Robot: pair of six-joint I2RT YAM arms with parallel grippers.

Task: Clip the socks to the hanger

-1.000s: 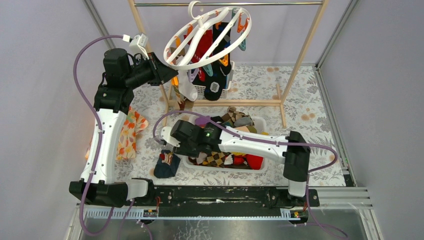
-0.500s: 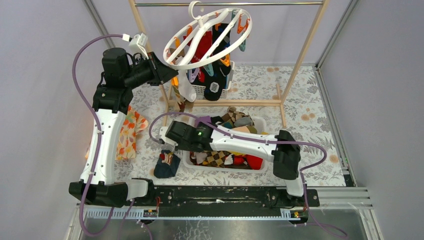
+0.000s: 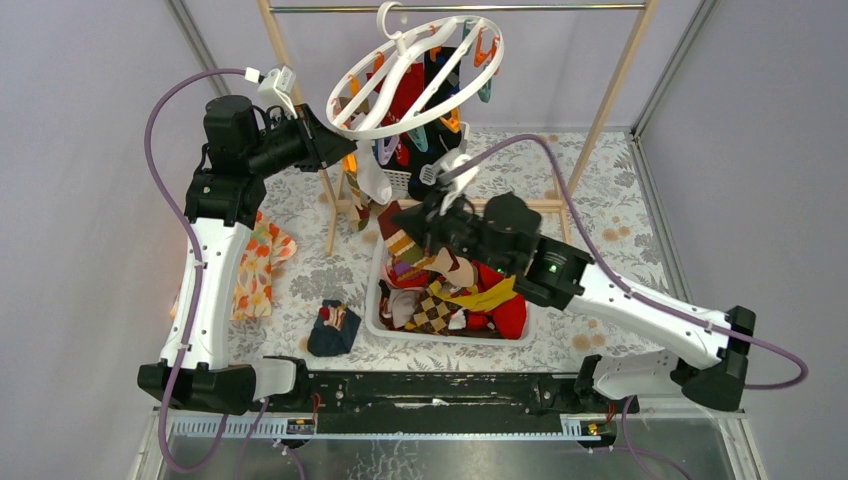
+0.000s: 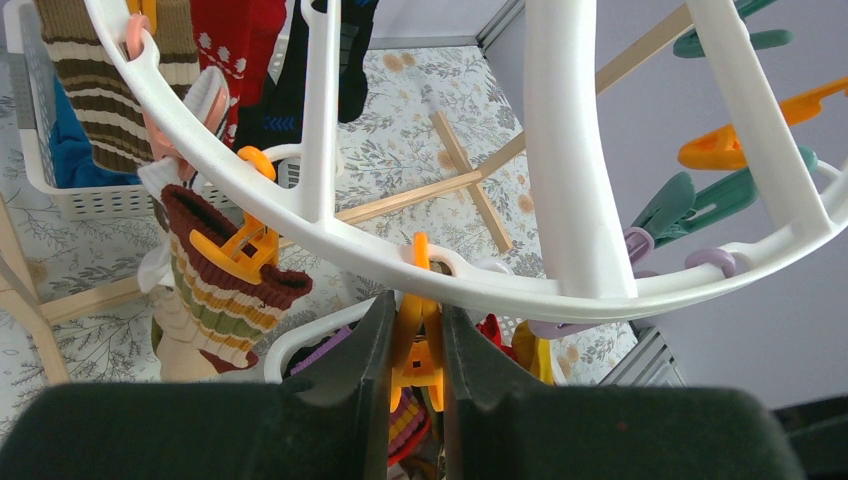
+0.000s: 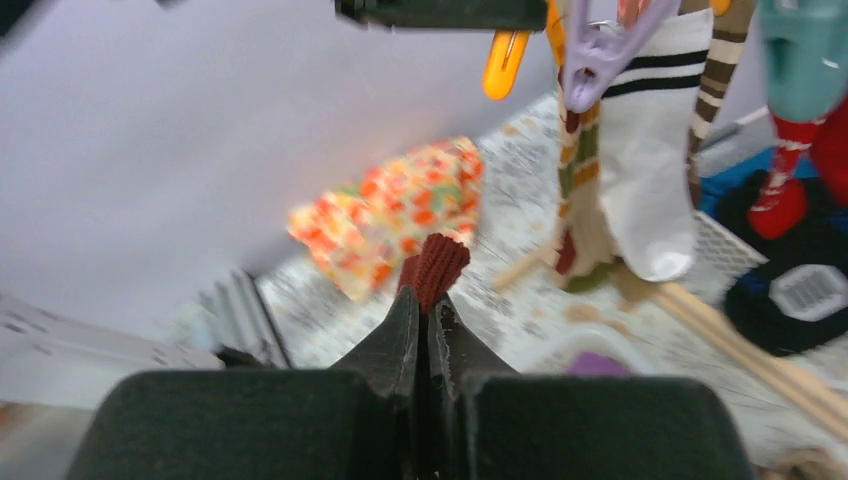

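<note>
Right jaws pinch the cuff of a limp, light maroon ribbed sock (image 5: 440, 265), while left jaws squeeze a springy orange plastic clip (image 4: 412, 350).

White oval ring hanger (image 4: 560, 180), tilted, clips (image 4: 722, 148) dangling, several socks (image 4: 225, 290) clipped beneath, loose socks (image 3: 450, 298) heaped in white basket (image 3: 430, 337)

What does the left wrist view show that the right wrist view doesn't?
Only the left wrist view shows the ring of the hanger above the orange clip that the left gripper is closed on, with teal clips off to the right. Only the right wrist view shows the right gripper shut on the cuff of a dark red sock, with the orange-flowered cloth behind it. Both views show the hung brown-striped sock and the white basket.
</note>
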